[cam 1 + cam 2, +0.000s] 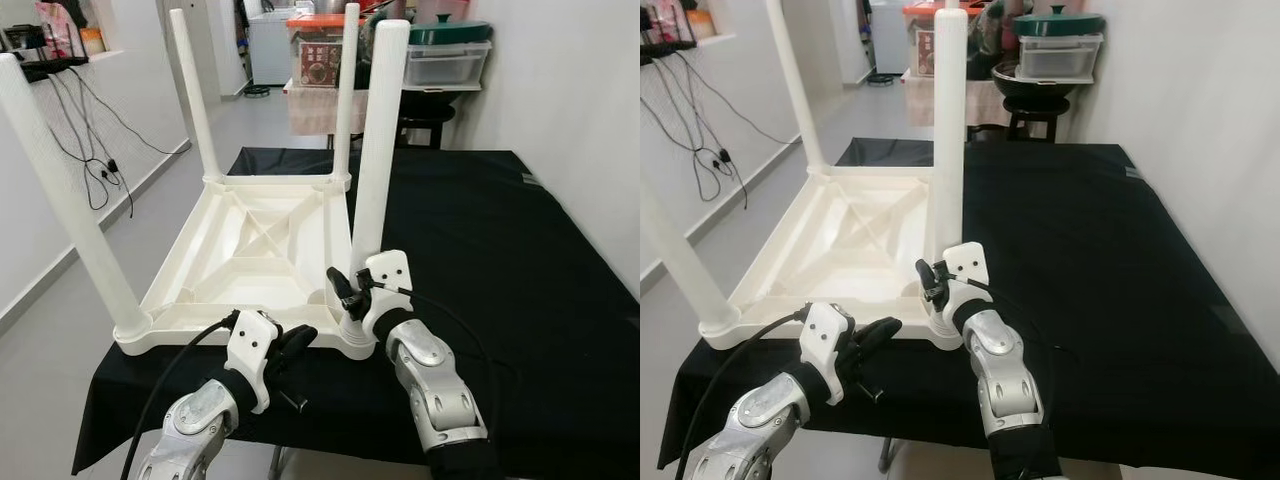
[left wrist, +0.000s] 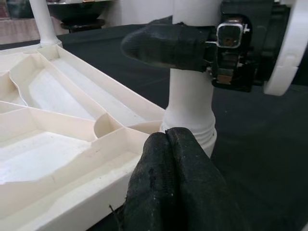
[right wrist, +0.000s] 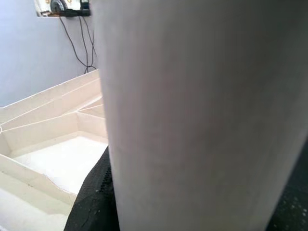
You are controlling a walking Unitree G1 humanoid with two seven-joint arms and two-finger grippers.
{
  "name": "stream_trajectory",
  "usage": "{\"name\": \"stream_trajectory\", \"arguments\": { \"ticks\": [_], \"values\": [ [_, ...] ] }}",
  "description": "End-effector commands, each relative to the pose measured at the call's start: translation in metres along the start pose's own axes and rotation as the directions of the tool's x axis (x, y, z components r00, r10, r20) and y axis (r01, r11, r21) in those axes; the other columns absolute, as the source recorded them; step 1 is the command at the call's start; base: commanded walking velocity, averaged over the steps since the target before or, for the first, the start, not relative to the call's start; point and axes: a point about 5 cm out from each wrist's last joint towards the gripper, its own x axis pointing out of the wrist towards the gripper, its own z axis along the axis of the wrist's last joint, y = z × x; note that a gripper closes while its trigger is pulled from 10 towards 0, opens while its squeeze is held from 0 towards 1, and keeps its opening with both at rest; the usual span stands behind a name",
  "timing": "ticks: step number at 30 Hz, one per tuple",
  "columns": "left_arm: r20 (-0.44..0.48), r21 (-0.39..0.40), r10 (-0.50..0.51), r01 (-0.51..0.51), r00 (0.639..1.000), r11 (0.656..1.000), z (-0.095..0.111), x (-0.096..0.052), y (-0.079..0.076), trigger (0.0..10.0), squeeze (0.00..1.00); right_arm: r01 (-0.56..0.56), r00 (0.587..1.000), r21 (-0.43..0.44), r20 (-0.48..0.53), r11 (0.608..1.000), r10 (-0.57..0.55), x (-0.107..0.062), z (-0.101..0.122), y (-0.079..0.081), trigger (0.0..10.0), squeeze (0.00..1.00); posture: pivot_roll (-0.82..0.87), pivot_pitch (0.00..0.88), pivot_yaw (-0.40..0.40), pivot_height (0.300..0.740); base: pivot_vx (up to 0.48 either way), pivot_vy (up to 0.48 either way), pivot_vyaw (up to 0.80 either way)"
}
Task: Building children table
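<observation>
A white plastic children's table (image 1: 250, 250) lies upside down on a black-covered table (image 1: 500, 250), with all its legs pointing up. My right gripper (image 1: 350, 297) is shut on the near right leg (image 1: 378, 130) just above its threaded base (image 2: 190, 106); that leg (image 3: 202, 115) looms close in the right wrist view. One right finger (image 2: 163, 45) wraps the leg. My left gripper (image 1: 300, 338) is shut with nothing in it. Its fingers (image 2: 168, 183) are pressed together at the tabletop's near rim, just left of that leg's socket.
The near left leg (image 1: 60, 200) and two far legs (image 1: 193, 90) stand tall around the work. Storage boxes and a green lid (image 1: 445, 45) are stacked behind. Cables (image 1: 90, 130) hang on the left wall above bare floor. Black cloth lies open to the right.
</observation>
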Motion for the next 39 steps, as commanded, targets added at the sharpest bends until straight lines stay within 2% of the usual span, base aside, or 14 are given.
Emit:
{"name": "stream_trajectory", "arguments": {
  "ticks": [1, 6, 9, 11, 13, 14, 15, 17, 20, 22, 25, 26, 35, 39],
  "values": [
    [-0.006, 0.007, 0.015, -0.015, 1.000, 1.000, -0.001, 0.000, 0.003, 10.0, 0.00, 0.023, 0.996, 0.020, -0.089, 1.000, -0.021, -0.002, -0.010, -0.004, 10.0, 1.00, -0.04, 0.000, -0.028, 0.740, 0.000, 0.000, 0.00],
    [-0.007, 0.002, 0.010, -0.010, 1.000, 1.000, -0.001, 0.000, 0.002, 10.0, 0.00, -0.070, 0.995, 0.095, -0.060, 0.993, 0.075, 0.000, -0.001, 0.002, 10.0, 1.00, -0.04, 0.000, -0.026, 0.740, 0.000, 0.000, 0.00],
    [-0.006, 0.001, 0.007, -0.007, 1.000, 1.000, -0.001, 0.000, 0.002, 10.0, 0.00, -0.232, 0.973, 0.087, 0.000, 0.969, 0.233, 0.002, 0.010, 0.008, 10.0, 1.00, -0.04, 0.000, -0.027, 0.740, 0.000, 0.000, 0.00],
    [-0.006, -0.002, 0.004, -0.004, 1.000, 1.000, -0.001, 0.000, 0.001, 10.0, 0.00, -0.461, 0.885, 0.005, 0.070, 0.887, 0.460, 0.003, 0.024, 0.006, 10.0, 1.00, -0.03, 0.000, -0.031, 0.740, 0.000, 0.000, 0.00],
    [-0.006, -0.002, 0.004, -0.004, 1.000, 1.000, -0.001, 0.000, 0.001, 10.0, 0.00, -0.461, 0.885, 0.005, 0.070, 0.887, 0.460, 0.003, 0.024, 0.006, 10.0, 1.00, -0.03, 0.000, -0.031, 0.740, 0.000, 0.000, 0.00],
    [-0.006, -0.002, 0.002, -0.002, 1.000, 1.000, -0.001, 0.000, 0.000, 10.0, 0.00, -0.562, 0.823, -0.041, 0.071, 0.826, 0.564, 0.004, 0.027, 0.002, 10.0, 0.00, -0.03, 0.000, -0.033, 0.740, 0.000, 0.000, 0.00],
    [-0.007, -0.002, 0.003, -0.003, 1.000, 1.000, -0.002, 0.000, 0.000, 10.0, 0.00, -0.658, 0.749, -0.062, 0.051, 0.751, 0.661, 0.004, 0.027, -0.005, 10.0, 0.00, -0.01, 0.000, -0.041, 0.740, 0.000, 0.000, 0.00],
    [-0.007, -0.002, 0.003, -0.003, 1.000, 1.000, -0.002, 0.000, 0.000, 10.0, 0.00, -0.658, 0.749, -0.062, 0.051, 0.751, 0.661, 0.004, 0.027, -0.005, 10.0, 0.00, -0.01, 0.000, -0.041, 0.740, 0.000, 0.000, 0.00],
    [-0.007, 0.001, 0.008, -0.008, 1.000, 1.000, -0.002, -0.001, -0.001, 10.0, 0.00, -0.756, 0.653, -0.044, 0.016, 0.653, 0.757, 0.009, 0.027, -0.020, 10.0, 0.00, 0.00, 0.000, -0.048, 0.740, 0.000, 0.000, 0.00],
    [-0.007, 0.002, 0.010, -0.010, 1.000, 1.000, -0.002, -0.001, -0.001, 10.0, 0.00, -0.754, 0.657, -0.031, -0.015, 0.656, 0.754, 0.015, 0.025, -0.024, 2.1, 0.00, 0.00, 0.000, -0.048, 0.740, 0.000, 0.000, 0.00],
    [-0.007, 0.002, 0.010, -0.010, 1.000, 1.000, -0.002, -0.001, -0.001, 10.0, 0.00, -0.754, 0.657, -0.031, -0.015, 0.656, 0.754, 0.015, 0.025, -0.024, 2.1, 0.00, 0.00, 0.000, -0.048, 0.740, 0.000, 0.000, 0.00],
    [-0.008, 0.003, 0.010, -0.010, 1.000, 1.000, -0.002, -0.002, -0.001, 10.0, 0.00, -0.748, 0.664, -0.013, -0.008, 0.664, 0.748, 0.017, 0.025, -0.025, 0.0, 0.00, 0.01, 0.000, -0.051, 0.740, 0.000, 0.000, 0.00],
    [-0.010, -0.002, 0.008, -0.008, 1.000, 1.000, -0.003, -0.002, -0.002, 10.0, 0.00, -0.722, 0.692, 0.001, 0.023, 0.692, 0.722, 0.018, 0.023, -0.036, 0.0, 0.00, 0.00, 0.000, -0.041, 0.740, 0.000, 0.000, 0.00],
    [-0.009, -0.004, 0.009, -0.009, 1.000, 1.000, -0.003, -0.002, -0.002, 10.0, 0.00, -0.619, 0.785, 0.026, 0.018, 0.785, 0.619, 0.011, 0.014, -0.037, 0.0, 0.00, -0.01, 0.000, -0.044, 0.740, 0.000, 0.000, 0.00]
  ]
}}
